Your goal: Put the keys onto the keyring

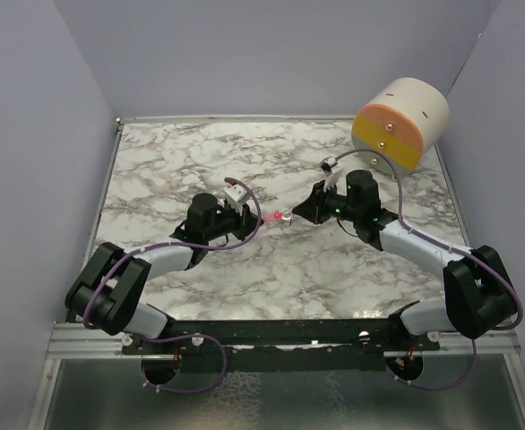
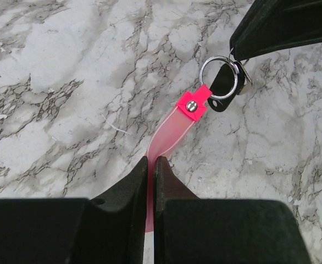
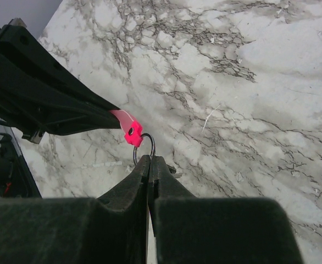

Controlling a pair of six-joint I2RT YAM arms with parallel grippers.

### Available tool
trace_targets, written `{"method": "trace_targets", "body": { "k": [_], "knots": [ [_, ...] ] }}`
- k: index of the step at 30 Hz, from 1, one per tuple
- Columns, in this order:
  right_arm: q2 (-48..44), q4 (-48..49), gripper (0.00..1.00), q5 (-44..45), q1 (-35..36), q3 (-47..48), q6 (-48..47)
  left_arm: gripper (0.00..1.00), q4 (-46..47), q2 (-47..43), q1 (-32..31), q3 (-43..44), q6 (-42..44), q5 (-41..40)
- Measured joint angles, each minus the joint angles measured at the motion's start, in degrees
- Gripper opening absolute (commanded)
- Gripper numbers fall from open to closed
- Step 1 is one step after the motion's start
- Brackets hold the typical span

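Both closed: left hand [image 2: 151, 166] pinching keyring [image 2: 187, 109] strip, right hand [image 3: 149, 163] gripping key [image 2: 223, 92] against ring.

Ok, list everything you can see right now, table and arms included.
keyring: one, bright pink strip with metal ring, between the grippers
key: one, black head with silvery shaft, at the ring
cylinder: one, cream with orange and yellow end, on its side at the far right corner
table: one, white and grey marble, under everything
left gripper: one, black, shut on the pink strip
right gripper: one, black, shut on the key at the ring
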Motion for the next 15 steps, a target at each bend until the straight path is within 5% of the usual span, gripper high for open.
{"method": "trace_targets", "body": {
  "k": [15],
  "knots": [
    [1.64, -11.28, 0.01, 3.34, -0.13, 6.99, 0.74, 0.36, 4.50, 2.08, 0.55, -2.84, -0.31, 1.31]
  ]
}}
